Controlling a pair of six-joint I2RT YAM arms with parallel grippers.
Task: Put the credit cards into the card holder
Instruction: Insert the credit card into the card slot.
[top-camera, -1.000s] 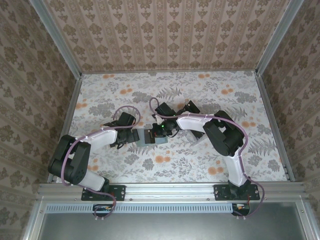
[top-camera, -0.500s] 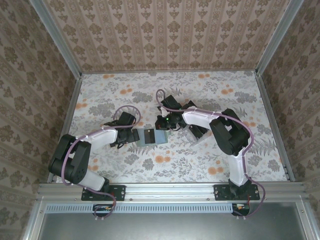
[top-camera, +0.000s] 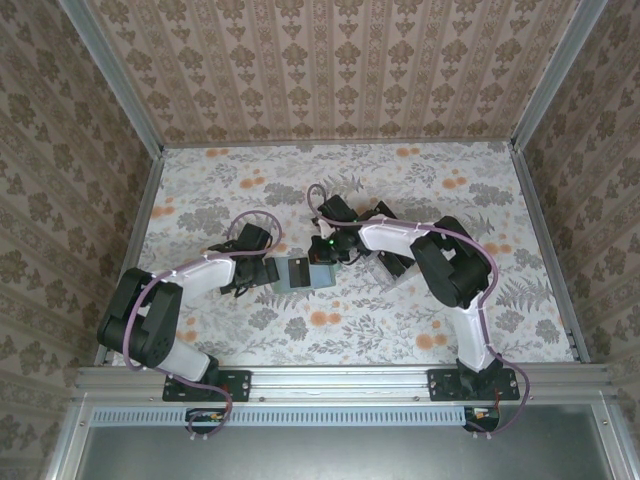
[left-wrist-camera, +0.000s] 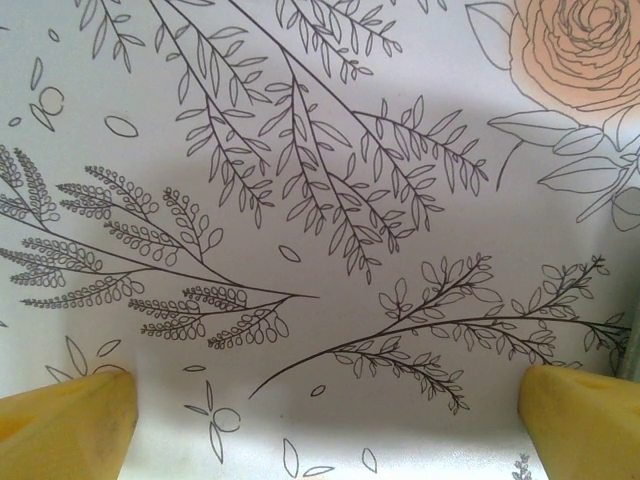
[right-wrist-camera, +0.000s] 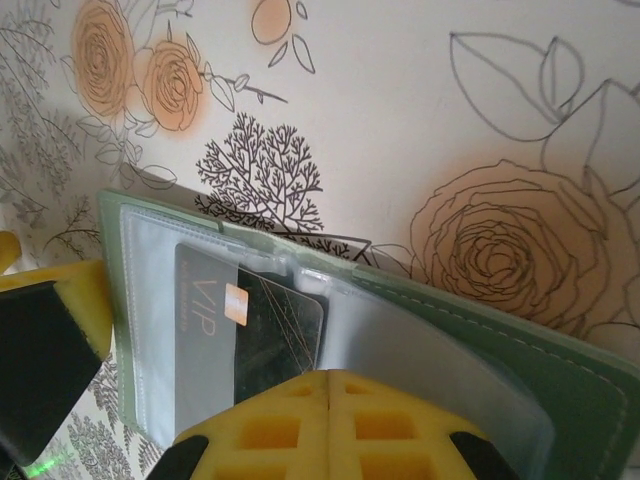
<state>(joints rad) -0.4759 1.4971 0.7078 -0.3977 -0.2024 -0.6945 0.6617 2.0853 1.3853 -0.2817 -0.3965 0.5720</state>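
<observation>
Floral table (top-camera: 400, 320), damask walls (top-camera: 330, 70) — holder (top-camera: 297, 273) mid-table; left gripper (left-wrist-camera: 320, 425) beside it, jaws apart — right gripper (right-wrist-camera: 330, 425) over it, jaws together.

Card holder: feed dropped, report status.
Left gripper open, right gripper shut. Sage-green folding card holder lies open, dark rectangular card in its clear sleeve. No obstruction.

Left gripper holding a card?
No, the left gripper is open, its fingers wide apart with just the table cover between them.
</observation>
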